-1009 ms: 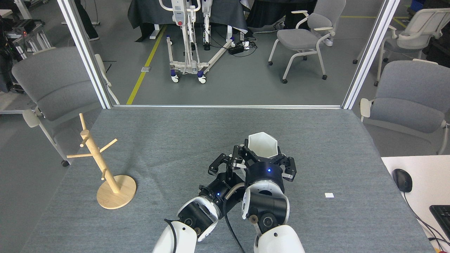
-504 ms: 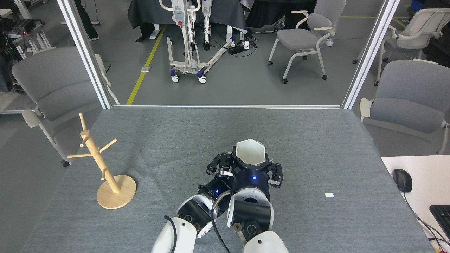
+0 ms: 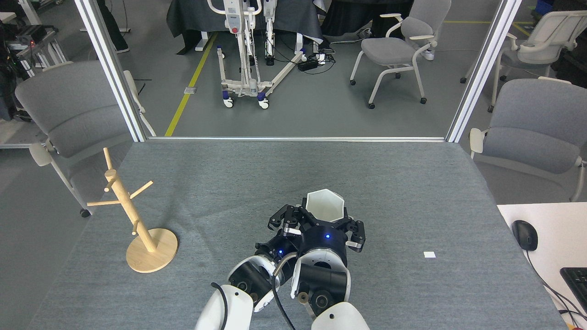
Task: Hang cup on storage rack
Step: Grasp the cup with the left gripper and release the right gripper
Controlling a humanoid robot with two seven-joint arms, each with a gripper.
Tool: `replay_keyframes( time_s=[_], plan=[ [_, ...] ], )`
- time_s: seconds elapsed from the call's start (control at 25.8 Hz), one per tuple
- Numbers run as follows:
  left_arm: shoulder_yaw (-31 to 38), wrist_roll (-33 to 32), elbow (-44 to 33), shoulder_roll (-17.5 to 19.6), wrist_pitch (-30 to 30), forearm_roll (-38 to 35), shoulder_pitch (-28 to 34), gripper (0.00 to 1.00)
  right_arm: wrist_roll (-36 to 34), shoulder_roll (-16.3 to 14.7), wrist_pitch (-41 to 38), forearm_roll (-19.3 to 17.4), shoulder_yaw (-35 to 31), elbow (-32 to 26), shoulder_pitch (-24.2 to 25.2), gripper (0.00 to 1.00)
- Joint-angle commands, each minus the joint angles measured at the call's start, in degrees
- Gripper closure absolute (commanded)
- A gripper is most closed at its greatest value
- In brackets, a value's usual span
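Observation:
The white hexagonal cup (image 3: 324, 205) is held in the air, mouth up, above the middle of the grey table (image 3: 412, 192). My right gripper (image 3: 326, 221) is shut on its near side, so the lower cup is hidden behind the black fingers. My left gripper (image 3: 284, 219) sits just left of the cup, its fingers spread open and holding nothing. The wooden storage rack (image 3: 124, 205) stands on its round base (image 3: 158, 254) at the table's left side, well to the left of both grippers, with bare pegs.
A small white scrap (image 3: 429, 255) lies on the table to the right. A white desk (image 3: 545, 261) with a mouse (image 3: 524, 234) and a keyboard (image 3: 578, 280) adjoins the right edge. Grey chairs (image 3: 69, 110) stand beyond the table's left and right sides.
My right gripper has carried the cup left and nearer to me. The left gripper shifted back slightly with it. The rack has not moved.

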Motion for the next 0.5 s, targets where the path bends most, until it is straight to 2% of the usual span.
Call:
replay_keyframes(
  time_s=[0.0,0.12,0.39,0.47],
  plan=[
    [0.06,-0.08,-0.24,0.11,-3.21,-0.02,0.26,1.00,0.02,-0.05,-0.75,-0.01,3.99,0.37,-0.30,0.45],
    [0.50,0.00,-0.68,0.55,-3.21,-0.02,1.58,1.00,-0.15,0.04,-0.93,0.08,3.90,1.52,-0.74,0.05],
    [1.65,0.00,-4.90,2.57,-3.21,-0.11,6.06,1.00,-0.95,0.30,-0.67,-0.09,3.81,1.60,-1.53,0.01],
    [1.73,0.00,-5.52,3.36,-3.12,-0.02,6.94,1.00,-3.14,0.30,-0.67,-0.18,3.81,1.52,-1.79,0.01]
  ],
)
